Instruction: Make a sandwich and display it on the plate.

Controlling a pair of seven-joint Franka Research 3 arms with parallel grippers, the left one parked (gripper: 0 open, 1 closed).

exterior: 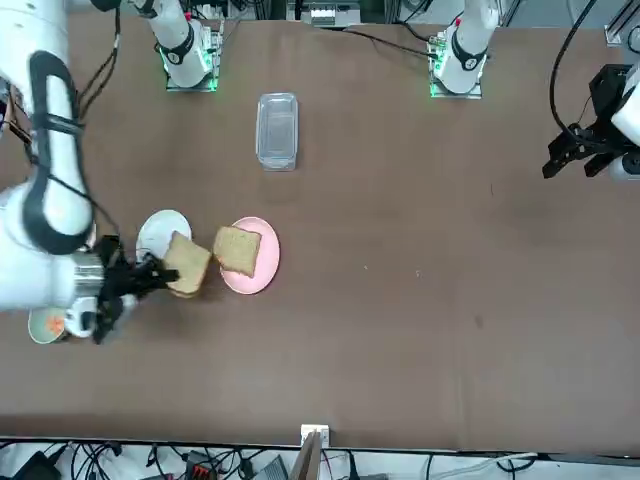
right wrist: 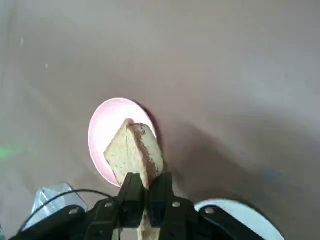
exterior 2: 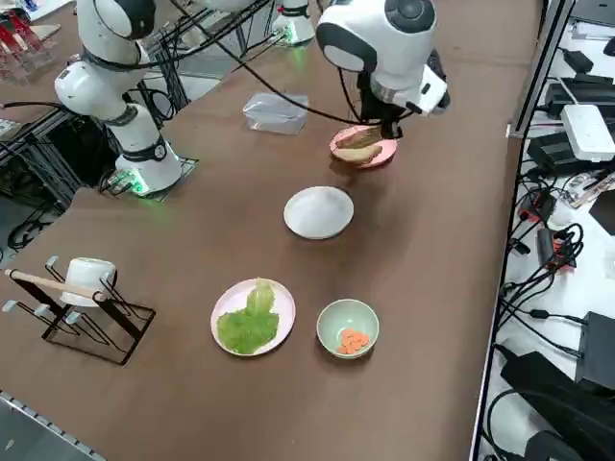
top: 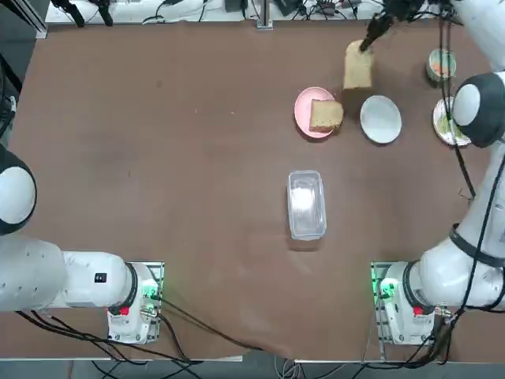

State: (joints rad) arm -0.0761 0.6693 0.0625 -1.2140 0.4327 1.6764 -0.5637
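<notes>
My right gripper (top: 368,41) is shut on one tan bread slice (top: 357,67) and holds it in the air at the far side of the table, above the gap between the pink plate (top: 304,110) and the white plate (top: 380,118). The wrist view shows the fingers (right wrist: 131,187) pinching the edge of that slice (right wrist: 137,155), with the pink plate (right wrist: 102,132) below. A second bread slice (top: 325,115) lies on the pink plate. The white plate (exterior 2: 319,212) is bare. A green lettuce leaf (exterior 2: 248,322) lies on its own small plate at the right.
A pale-green cup (exterior 2: 348,328) with orange bits stands beside the lettuce plate. A clear plastic container (top: 306,204) sits mid-table. A wire rack with a mug (exterior 2: 82,288) stands at the right edge.
</notes>
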